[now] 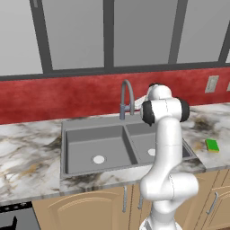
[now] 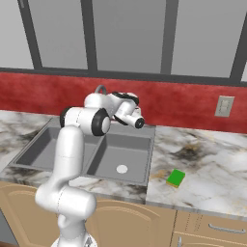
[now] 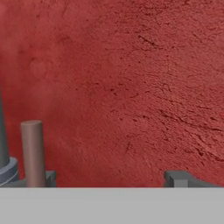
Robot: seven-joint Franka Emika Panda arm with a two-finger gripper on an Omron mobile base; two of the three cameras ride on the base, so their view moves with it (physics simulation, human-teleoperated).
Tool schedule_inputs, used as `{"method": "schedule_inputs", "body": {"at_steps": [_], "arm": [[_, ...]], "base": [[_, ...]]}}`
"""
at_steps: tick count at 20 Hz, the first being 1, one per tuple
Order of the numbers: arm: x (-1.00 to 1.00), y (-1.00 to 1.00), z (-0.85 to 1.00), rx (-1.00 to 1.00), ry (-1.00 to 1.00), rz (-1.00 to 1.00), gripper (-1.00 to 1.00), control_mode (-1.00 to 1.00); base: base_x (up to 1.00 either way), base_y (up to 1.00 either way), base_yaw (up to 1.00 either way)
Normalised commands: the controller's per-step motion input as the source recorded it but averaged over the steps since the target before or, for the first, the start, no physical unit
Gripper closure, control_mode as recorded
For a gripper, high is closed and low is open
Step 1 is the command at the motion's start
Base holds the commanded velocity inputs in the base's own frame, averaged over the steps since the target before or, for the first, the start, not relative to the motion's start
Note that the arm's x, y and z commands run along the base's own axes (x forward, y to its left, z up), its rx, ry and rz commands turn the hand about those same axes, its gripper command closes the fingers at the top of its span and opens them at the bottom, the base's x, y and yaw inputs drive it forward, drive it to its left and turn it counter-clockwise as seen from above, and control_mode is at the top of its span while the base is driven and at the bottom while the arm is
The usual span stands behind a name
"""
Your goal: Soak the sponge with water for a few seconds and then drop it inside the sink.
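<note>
The green sponge (image 1: 212,145) (image 2: 176,178) lies flat on the marble counter, right of the grey double sink (image 1: 92,122) (image 2: 130,144). My gripper (image 3: 113,179) is up behind the sink, facing the red wall beside the arched faucet (image 1: 127,96) (image 2: 101,88). Its fingertips (image 3: 177,178) stand wide apart with nothing between them, so it is open. A short reddish-brown faucet lever (image 3: 33,151) rises next to the left fingertip, with the grey faucet base (image 3: 5,168) further left. The sponge sits far from the gripper. Both basins look dry. The water is out of view.
A red backsplash (image 1: 67,96) runs behind the counter, with a wall outlet (image 1: 211,84) (image 2: 225,106) at the right. Dark-framed windows sit above it. Wooden cabinet fronts (image 2: 207,226) run below the counter edge. My own arm hides part of the right basin in the left base view.
</note>
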Motion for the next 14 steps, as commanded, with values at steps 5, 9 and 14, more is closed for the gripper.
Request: {"method": "schedule_inputs", "body": {"at_steps": [5, 9, 14], "arm": [[0.1, 0.0, -0.22, 0.0, -0.01, 0.0, -1.0, -1.0], [0.09, 0.0, -0.25, 0.0, 0.0, -0.03, -1.0, -1.0], [0.06, -0.05, -0.28, 0.0, 0.0, -0.09, -1.0, -1.0]], "base": [[0.0, 0.0, 0.0], [0.0, 0.0, 0.0], [0.0, 0.0, 0.0]]}}
